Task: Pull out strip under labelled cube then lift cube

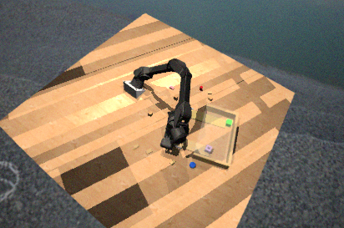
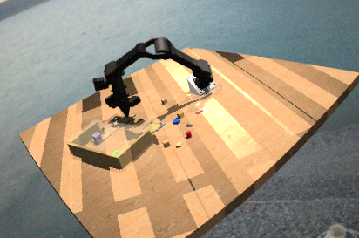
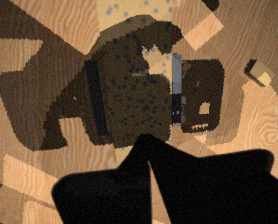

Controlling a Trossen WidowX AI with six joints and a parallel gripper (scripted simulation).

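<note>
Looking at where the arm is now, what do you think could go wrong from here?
1. The gripper is shut on nothing, low over a speckled strip beside the tray. Any pull may depend on friction and could slip.
2. No labelled cube shows on this strip in the wrist view, so it may be the wrong strip; I cannot confirm.
3. The purple cube and green cube sit inside the tray, whose walls may crowd a later grasp.

Closed jaws over perhaps speckled strip (image 3: 135, 100)
</note>
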